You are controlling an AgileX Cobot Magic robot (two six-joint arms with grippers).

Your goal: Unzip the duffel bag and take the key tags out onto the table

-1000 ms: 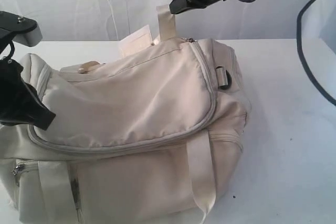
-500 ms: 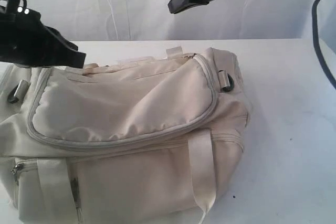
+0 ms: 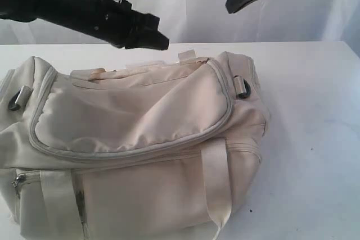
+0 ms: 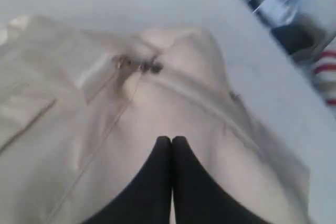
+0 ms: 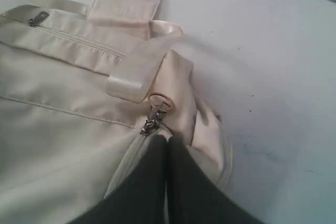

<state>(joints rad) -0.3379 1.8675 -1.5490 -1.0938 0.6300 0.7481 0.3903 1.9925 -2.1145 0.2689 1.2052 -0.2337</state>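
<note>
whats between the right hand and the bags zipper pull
Nothing in the way: in the right wrist view only cream fabric of the duffel bag shows between the right hand and the zipper pull.

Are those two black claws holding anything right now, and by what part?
Nothing is held. The left gripper and the right gripper are both shut with nothing between the fingers, above the duffel bag.

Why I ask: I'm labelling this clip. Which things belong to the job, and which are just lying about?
Job: bag, its zip pull, table, left gripper, right gripper, both shut. Key tags not in sight.
Lying about: blurred clutter past the table's edge, red-striped thing.
</note>
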